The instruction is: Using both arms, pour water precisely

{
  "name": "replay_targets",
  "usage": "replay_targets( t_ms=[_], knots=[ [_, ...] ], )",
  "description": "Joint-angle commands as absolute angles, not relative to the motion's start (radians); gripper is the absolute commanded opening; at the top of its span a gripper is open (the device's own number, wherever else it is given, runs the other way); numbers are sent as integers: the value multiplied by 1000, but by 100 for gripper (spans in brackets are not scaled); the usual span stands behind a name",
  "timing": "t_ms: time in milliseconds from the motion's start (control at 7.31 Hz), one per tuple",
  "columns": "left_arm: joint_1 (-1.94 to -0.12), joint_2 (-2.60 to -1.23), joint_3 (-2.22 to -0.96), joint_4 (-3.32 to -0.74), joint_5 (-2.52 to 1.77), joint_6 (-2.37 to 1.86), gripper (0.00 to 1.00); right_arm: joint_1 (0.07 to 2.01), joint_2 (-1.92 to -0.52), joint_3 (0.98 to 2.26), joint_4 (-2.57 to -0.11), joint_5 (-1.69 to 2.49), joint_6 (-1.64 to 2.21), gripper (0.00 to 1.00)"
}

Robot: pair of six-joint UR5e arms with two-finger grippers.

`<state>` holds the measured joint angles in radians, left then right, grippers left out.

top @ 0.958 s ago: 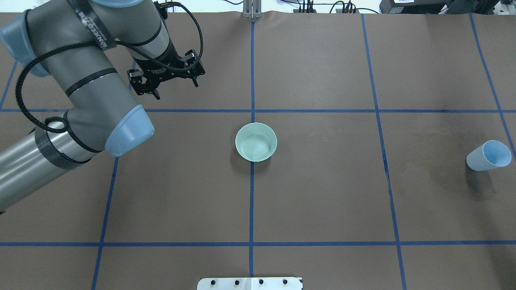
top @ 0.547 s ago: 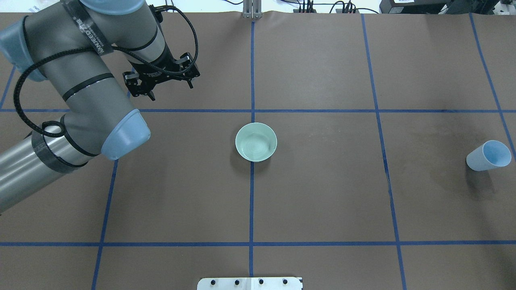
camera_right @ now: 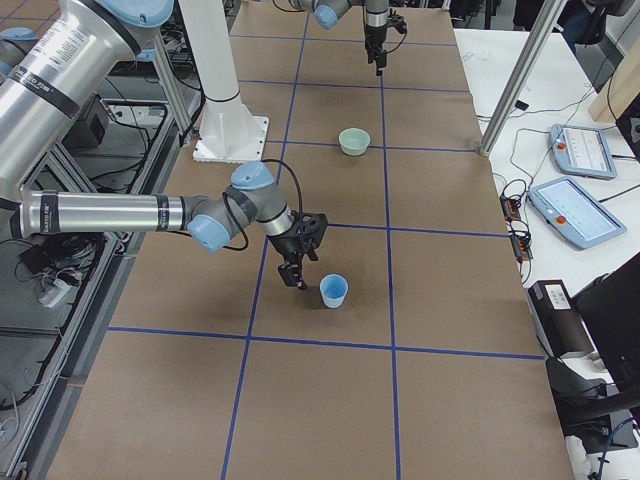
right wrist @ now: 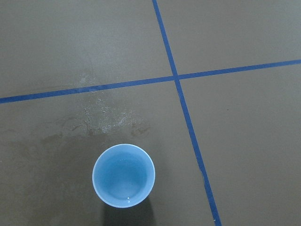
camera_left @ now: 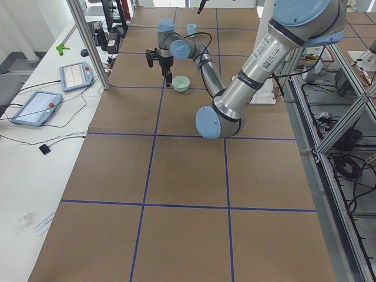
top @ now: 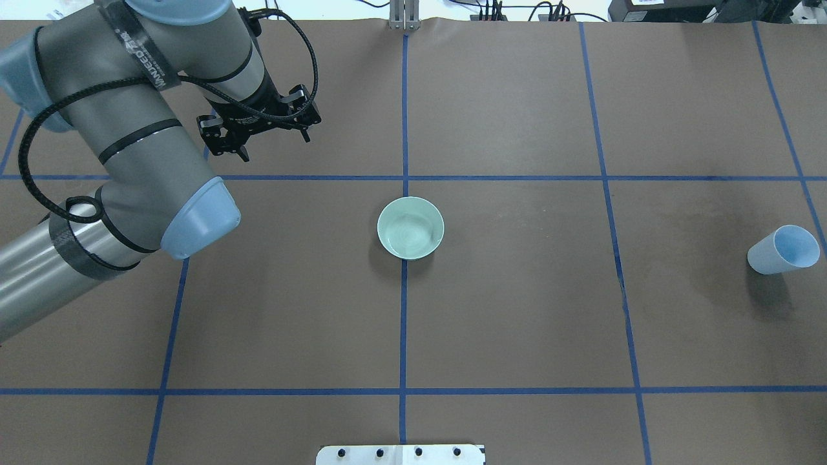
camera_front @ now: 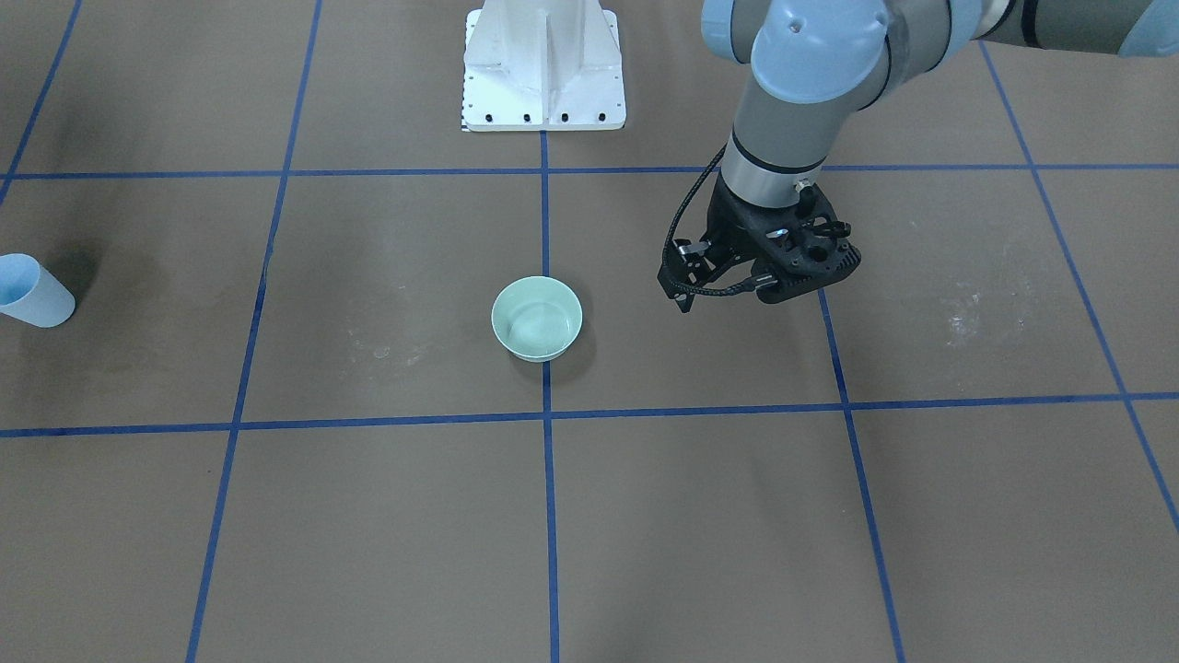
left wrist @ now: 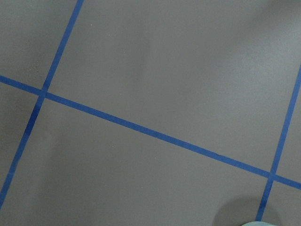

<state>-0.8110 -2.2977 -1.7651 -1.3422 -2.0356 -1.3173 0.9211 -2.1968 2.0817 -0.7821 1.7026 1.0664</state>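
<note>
My left arm (top: 129,129) comes in at the back left. Its gripper (top: 274,146) is open and empty, above the table, left of and behind the mint-green bowl (top: 410,228). The same gripper shows in the front view (camera_front: 751,293), beside the bowl (camera_front: 537,318). The water shows as a faint rippled sheen in the bowl. A light-blue cup (top: 783,249) stands at the far right. My right gripper (camera_right: 297,268) shows only in the right side view, just beside the cup (camera_right: 333,291); it is open. The right wrist view looks down into the cup (right wrist: 123,175).
Brown paper with a grid of blue tape (top: 404,323) covers the table. The white pedestal (camera_front: 543,64) stands at the robot's side. Wet stains (right wrist: 99,122) mark the paper near the cup. The left wrist view shows only paper, tape and a bit of the bowl's rim.
My left gripper has moved a little left and back, away from the bowl, then almost stopped. The bowl and the cup have not moved.
</note>
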Motion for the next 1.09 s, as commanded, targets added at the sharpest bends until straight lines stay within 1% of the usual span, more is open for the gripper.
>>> replay_targets(
  t_ms=[0, 274, 684, 958],
  knots=[
    [-810, -2298, -1766, -1342, -2036, -1318, 100, 798, -2206, 2000, -646, 1581, 1164, 99],
    [-808, -2292, -1764, -1342, -2036, -1318, 100, 549, -2206, 1999, -647, 1357, 1347, 99],
    [-807, -2289, -1763, -1342, -2037, -1318, 100, 393, -2178, 1933, -653, 1158, 1448, 99],
    [-807, -2283, -1761, -1342, -2037, -1316, 100, 370, -2134, 1855, -653, 1048, 1453, 99]
  ],
)
